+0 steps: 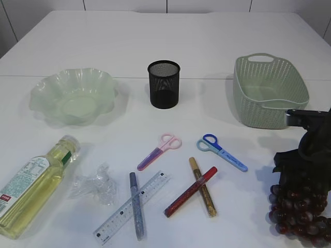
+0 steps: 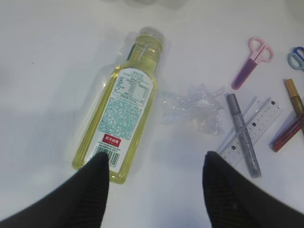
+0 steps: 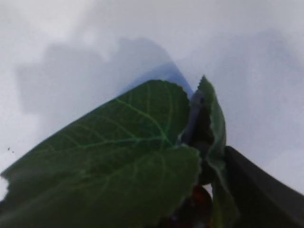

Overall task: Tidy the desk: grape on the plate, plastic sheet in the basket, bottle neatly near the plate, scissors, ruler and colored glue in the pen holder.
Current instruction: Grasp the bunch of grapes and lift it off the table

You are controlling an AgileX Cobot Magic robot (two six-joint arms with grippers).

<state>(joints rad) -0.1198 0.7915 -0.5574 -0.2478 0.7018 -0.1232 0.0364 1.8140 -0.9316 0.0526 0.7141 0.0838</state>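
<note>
The dark grape (image 1: 300, 206) bunch lies at the front right with its green leaf (image 3: 118, 161) on top. My right gripper (image 1: 306, 150) hangs open over it, and the leaf hides all but one finger (image 3: 256, 190). A bottle (image 2: 126, 104) of yellow liquid lies on its side at the front left, and my left gripper (image 2: 154, 164) hovers open and empty over its base. The crumpled plastic sheet (image 1: 95, 185) is beside it. Pink scissors (image 1: 160, 151), blue scissors (image 1: 222, 151), a clear ruler (image 1: 150, 188) and silver (image 1: 135, 206), red (image 1: 190, 191) and gold glue (image 1: 195, 168) lie mid-table.
A pale green wavy plate (image 1: 39, 93) stands at the back left, a black mesh pen holder (image 1: 164, 84) at the back middle, and a green woven basket (image 1: 248, 103) at the back right. The left arm does not show in the exterior view.
</note>
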